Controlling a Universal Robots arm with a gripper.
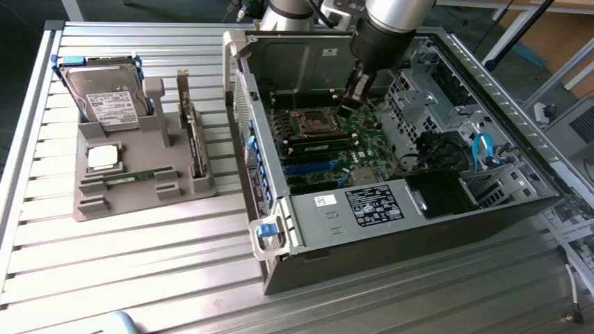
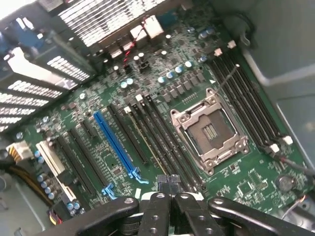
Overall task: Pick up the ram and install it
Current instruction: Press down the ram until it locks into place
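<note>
Black fingers (image 2: 170,189) (pressed together) above motherboard (image 2: 118,105)

Case (image 1: 390,223) lies open at frame centre-right, motherboard (image 1: 330,149) inside it. Tray (image 1: 139,174) sits at frame left, beside the case. On the tray: hard drive (image 1: 104,97) at upper left, processor (image 1: 102,157) below it, ram (image 1: 130,176) below that, card (image 1: 193,136) along the right edge.

Ribbed metal surface (image 1: 139,250) carries a grey parts holder (image 1: 139,191) and, just beside it, an open computer case (image 1: 371,236).
</note>
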